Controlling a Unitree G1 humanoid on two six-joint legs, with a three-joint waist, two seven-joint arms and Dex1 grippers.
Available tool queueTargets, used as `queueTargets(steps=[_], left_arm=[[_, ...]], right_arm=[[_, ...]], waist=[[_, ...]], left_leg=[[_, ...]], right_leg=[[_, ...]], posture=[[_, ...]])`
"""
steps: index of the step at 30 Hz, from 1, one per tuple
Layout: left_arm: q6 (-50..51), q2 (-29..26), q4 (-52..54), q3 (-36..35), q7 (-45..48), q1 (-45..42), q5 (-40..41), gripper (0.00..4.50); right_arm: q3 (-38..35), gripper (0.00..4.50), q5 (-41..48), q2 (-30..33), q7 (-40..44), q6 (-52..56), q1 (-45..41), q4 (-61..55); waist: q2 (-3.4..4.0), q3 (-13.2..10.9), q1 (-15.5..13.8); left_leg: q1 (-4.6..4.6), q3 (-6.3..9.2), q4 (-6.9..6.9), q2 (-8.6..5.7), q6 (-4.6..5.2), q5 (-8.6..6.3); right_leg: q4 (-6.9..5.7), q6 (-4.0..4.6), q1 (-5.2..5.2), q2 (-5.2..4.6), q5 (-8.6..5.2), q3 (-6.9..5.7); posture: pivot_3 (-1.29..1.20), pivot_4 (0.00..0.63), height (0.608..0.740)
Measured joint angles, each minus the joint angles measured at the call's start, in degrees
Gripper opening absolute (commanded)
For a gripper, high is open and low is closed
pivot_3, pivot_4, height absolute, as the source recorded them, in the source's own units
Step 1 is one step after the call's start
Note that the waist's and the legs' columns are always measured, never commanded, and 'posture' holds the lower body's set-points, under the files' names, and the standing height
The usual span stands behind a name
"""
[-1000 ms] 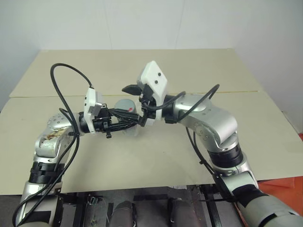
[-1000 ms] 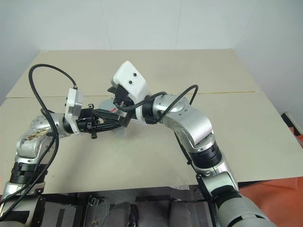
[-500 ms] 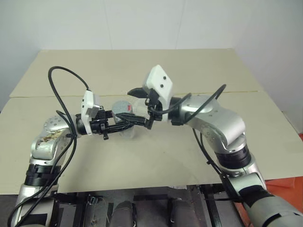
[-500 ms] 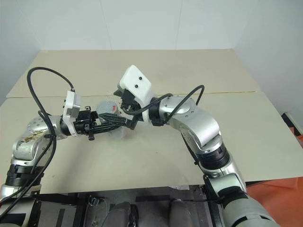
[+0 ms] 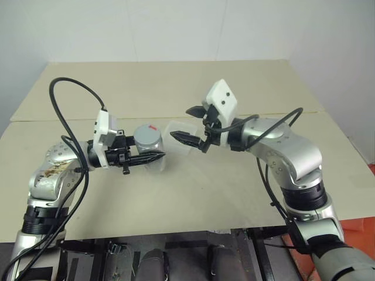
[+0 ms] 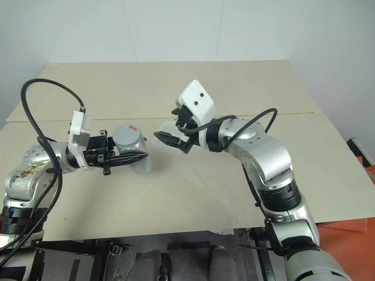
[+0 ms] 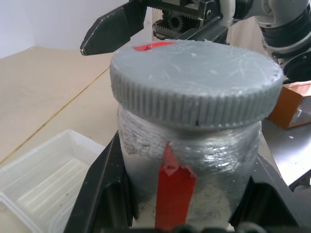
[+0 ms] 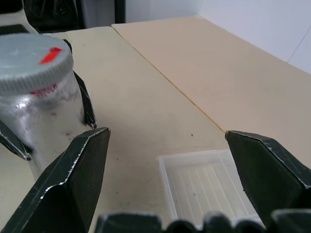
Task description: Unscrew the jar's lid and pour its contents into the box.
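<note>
Grey lid (image 5: 147, 132) on 1 jar (image 7: 187, 187), clamped upright above table (image 5: 193, 193) by left gripper (image 5: 153, 157), cap exposed; right gripper (image 5: 188, 123) spread, empty; box (image 8: 206, 187) beneath for pouring.

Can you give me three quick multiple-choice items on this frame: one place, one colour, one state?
1. Where is the jar?
A. clamped in the left gripper
B. lying in the box
C. standing loose on the table

2. What colour is the mark on the lid?
A. blue
B. red
C. green

3. How is the right gripper?
A. shut on the lid
B. shut on the box
C. open, holding nothing

Key: 1 A, black fingers press both sides of the jar in the left wrist view. 2 B, a red patch sits near the grey lid's edge. 3 C, its fingers stand wide apart, off the lid, over the box.
</note>
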State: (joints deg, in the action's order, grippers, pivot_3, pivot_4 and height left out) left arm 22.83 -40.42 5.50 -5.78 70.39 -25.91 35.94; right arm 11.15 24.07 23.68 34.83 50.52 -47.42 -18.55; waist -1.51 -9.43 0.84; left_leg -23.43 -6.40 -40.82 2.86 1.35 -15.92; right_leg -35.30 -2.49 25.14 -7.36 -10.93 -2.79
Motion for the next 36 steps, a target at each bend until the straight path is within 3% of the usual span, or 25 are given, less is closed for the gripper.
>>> queueTargets(steps=[15, 36], left_arm=[[-1.1, 2.9, -5.5, 2.1, 0.0, -3.8, -2.3, 1.95], [-1.4, 4.7, -6.2, 3.1, 1.6, -5.3, -3.2, 1.95]], right_arm=[[-4.6, 4.45, 9.1, -0.9, 3.6, 0.9, -1.4, -2.3], [4.2, 4.45, 3.6, -10.1, 2.5, -2.2, -6.1, 5.3]], waist=[[0.00, 0.0, -0.1], [0.00, 0.0, 0.0]], left_leg=[[0.00, 0.00, 0.00, 0.00, 0.01, 0.00], [0.00, 0.01, -0.01, 0.00, 0.00, 0.00]], right_leg=[[0.00, 0.00, -0.02, 0.00, 0.00, -0.01], [-0.10, 0.00, -0.01, 0.00, 0.00, -0.02]], posture=[[0.00, 0.150, 0.740], [0.00, 0.150, 0.740]])
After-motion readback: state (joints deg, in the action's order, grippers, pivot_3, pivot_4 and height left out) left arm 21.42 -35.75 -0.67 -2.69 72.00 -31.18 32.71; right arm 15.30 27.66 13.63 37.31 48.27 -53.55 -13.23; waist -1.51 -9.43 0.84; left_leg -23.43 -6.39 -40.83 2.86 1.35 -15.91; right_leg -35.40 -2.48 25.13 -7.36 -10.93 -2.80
